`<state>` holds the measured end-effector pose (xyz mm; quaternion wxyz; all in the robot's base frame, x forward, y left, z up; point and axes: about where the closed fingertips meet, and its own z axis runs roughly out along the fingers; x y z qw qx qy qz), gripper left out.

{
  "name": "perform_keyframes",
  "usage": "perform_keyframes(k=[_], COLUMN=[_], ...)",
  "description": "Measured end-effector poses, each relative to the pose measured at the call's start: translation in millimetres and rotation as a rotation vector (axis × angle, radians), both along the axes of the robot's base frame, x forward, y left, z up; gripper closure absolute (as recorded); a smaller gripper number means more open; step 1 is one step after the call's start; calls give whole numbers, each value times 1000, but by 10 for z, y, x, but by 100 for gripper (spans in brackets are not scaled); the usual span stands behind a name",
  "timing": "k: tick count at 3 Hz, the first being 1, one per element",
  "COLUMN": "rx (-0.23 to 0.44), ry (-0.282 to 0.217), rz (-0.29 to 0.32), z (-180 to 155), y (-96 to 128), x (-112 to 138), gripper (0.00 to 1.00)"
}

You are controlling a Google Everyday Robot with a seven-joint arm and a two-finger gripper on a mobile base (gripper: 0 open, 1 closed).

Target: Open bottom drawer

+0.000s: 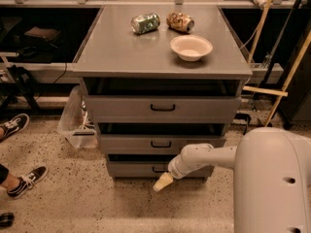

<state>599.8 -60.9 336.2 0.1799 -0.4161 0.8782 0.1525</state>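
Bench: a grey metal cabinet with a flat top and three drawers stacked beneath, standing on a speckled stone floor.
On the bench top: a crushed green drinks can lying on its side, a crumpled brown-and-gold can just beside it, and a shallow cream bowl nearer the front right edge.
Top drawer: the widest-looking grey front, black bar handle at its centre.
Middle drawer: a narrower grey front, with its own black handle.
Bottom drawer: there it is, the lowest and shortest grey front, right down by the floor under the middle one, with a dark gap along its top edge. Its small black handle only peeks out to the left of the arm.
Arm: a white rounded arm reaches in from the right, low across the bottom drawer's right half.
Pincer: cream-coloured, angled down and to the left, just in front of the bottom drawer's front and just below its handle. Open or closed? I cannot tell, but it has hold of nothing.
Robot body: a big white housing fills the lower right corner.
Left of the bench: a clear plastic bag on the floor and two black-and-white sneakers.
Right of the bench: pale wooden poles leaning.
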Motion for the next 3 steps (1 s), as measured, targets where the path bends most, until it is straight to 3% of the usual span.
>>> perform_keyframes(k=[1, 2, 3], rx=[-75, -262, -261], ry=[36, 26, 26], rz=[52, 147, 147], z=[-30, 72, 71], y=[-173, -672, -670], x=[30, 70, 69], gripper=[0, 0, 0])
